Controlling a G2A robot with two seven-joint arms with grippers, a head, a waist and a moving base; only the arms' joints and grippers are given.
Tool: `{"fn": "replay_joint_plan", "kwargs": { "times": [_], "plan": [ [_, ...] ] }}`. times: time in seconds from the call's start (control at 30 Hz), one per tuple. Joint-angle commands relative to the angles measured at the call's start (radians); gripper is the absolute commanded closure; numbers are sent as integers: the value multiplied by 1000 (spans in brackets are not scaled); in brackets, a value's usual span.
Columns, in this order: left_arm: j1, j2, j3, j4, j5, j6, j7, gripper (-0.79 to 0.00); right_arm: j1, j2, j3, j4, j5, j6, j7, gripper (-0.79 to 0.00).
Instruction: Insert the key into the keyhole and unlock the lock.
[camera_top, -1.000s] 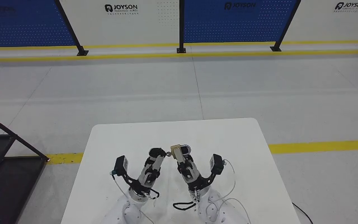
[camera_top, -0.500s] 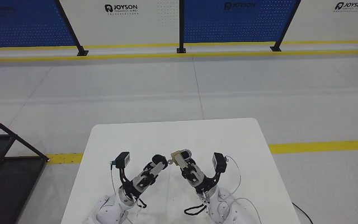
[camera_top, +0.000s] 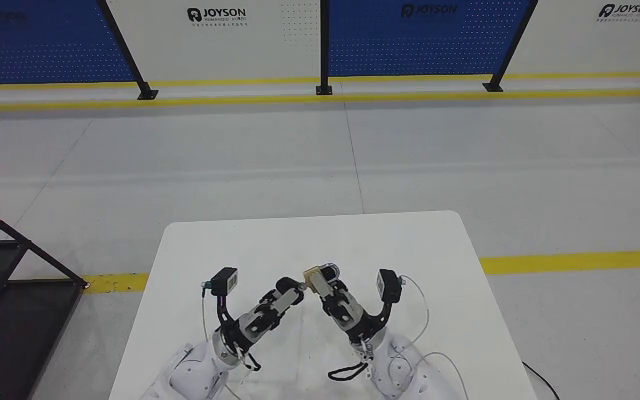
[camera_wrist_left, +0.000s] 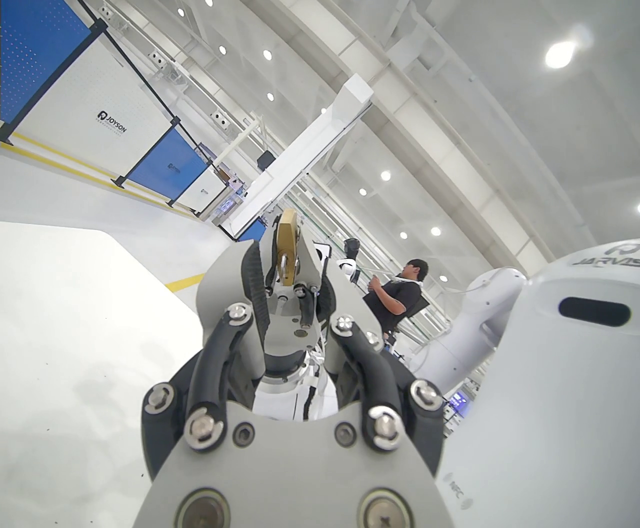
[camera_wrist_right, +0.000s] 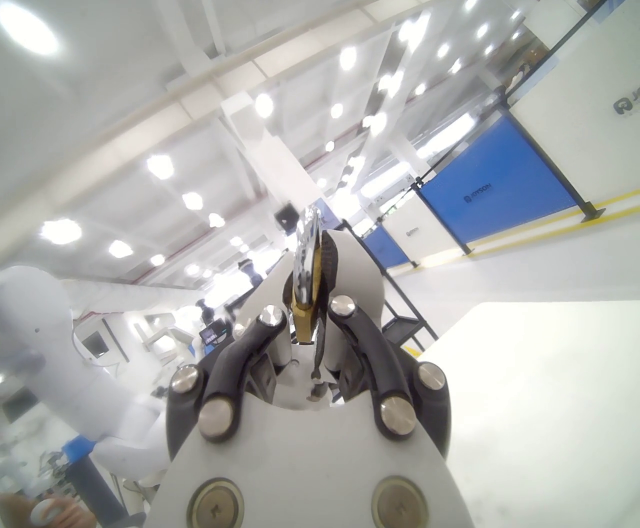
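Left hand (camera_top: 293, 285) edging closer to lock (camera_top: 317, 272), jaws part open. Right hand (camera_wrist_right: 310, 260) clamping lock above bench (camera_top: 420, 250); key sitting in keyhole.

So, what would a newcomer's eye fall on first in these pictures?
First, the left gripper and the right gripper, almost tip to tip above the near part of the white table. The right gripper is shut on a brass padlock with a shiny shackle. Behind the table, blue panels stand along the far side of the floor.
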Motion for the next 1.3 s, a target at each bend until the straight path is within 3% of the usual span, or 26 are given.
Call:
{"fn": "replay_joint_plan", "kwargs": {
  "times": [0.0, 0.13, 0.37, 0.67, 1.0, 1.27],
  "plan": [
    [-2, -3, 3, 4, 24, 0, 21, -277, 1, 0, -2, 0, 1, 3, 5, 0],
    [-5, -7, 12, 10, 58, 0, 59, -252, 2, 1, -6, -1, 4, 9, 12, 0],
    [-7, -13, 16, 17, 128, 0, 128, 0, 3, 2, -10, -1, 9, 17, 20, 0],
    [-7, -21, 8, 35, 265, 0, 248, 0, 1, 3, -12, -5, 1, 38, 23, 0],
    [3, -45, -5, 59, 535, 9, 455, 0, -9, 5, -12, -16, -3, 77, 23, 0],
    [1, -59, 9, 75, 594, 0, 542, 0, -10, 8, -14, -21, -9, 91, 32, 0]
  ]
}}
